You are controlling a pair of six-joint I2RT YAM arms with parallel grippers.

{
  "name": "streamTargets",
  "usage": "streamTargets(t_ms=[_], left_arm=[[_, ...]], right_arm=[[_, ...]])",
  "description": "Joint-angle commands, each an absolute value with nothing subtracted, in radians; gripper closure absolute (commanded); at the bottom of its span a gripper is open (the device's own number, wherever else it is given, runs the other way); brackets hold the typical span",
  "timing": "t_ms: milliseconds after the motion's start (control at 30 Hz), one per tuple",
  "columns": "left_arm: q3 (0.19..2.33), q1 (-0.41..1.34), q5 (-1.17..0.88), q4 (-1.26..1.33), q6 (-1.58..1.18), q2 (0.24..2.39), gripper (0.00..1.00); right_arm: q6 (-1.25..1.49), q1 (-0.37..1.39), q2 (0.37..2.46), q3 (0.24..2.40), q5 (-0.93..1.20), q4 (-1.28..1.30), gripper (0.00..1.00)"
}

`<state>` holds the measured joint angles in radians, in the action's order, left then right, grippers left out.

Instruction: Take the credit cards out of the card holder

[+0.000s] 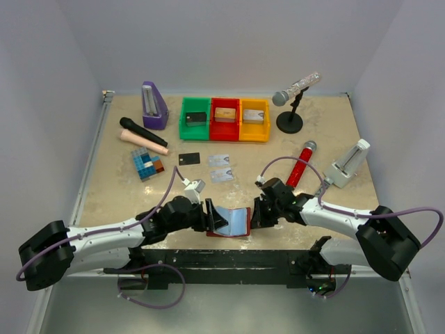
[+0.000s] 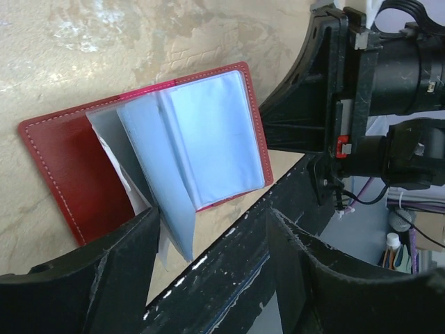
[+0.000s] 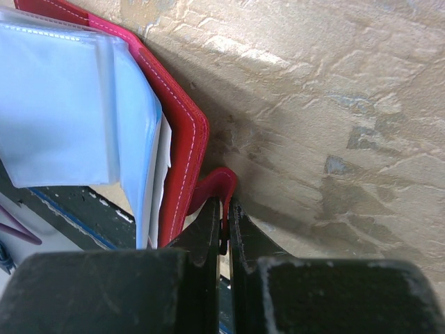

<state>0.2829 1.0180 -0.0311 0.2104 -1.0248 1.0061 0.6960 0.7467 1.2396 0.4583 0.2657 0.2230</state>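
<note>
The right gripper [image 3: 226,224] is clamped on the snap tab [image 3: 217,182], evidently to anchor the open card holder [image 1: 235,223] at the table's [image 1: 327,139] near edge, while the left gripper [image 2: 212,240], jaws wide, faces the clear pockets [image 2: 208,139]; three credit cards [image 1: 218,160] lie beyond.

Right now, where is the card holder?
Top view: the card holder lies open on the table, near edge, between the left gripper and the right gripper, which pinches its tab.

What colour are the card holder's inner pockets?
The card holder pockets are pale, clear blue; best seen in the left wrist view.
</note>
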Motion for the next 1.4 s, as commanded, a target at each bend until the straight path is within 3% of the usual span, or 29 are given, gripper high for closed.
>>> streamTargets(t_ms=[0, 667, 1033, 1367], left_arm=[[0.334, 1.037, -0.045, 0.259, -0.982, 1.014, 0.32], [0.448, 1.095, -0.021, 0.204, -0.928, 1.091, 0.30], [0.387, 1.097, 0.097, 0.129, -0.954, 0.996, 0.29], [0.422, 1.098, 0.089, 0.124, -0.948, 1.060, 0.29]], right_arm=[[0.680, 0.747, 1.244, 0.479, 0.272, 0.233, 1.00], [0.681, 0.747, 1.244, 0.472, 0.273, 0.225, 1.00], [0.675, 0.746, 1.215, 0.466, 0.265, 0.242, 1.00], [0.680, 0.747, 1.213, 0.462, 0.275, 0.235, 1.00]])
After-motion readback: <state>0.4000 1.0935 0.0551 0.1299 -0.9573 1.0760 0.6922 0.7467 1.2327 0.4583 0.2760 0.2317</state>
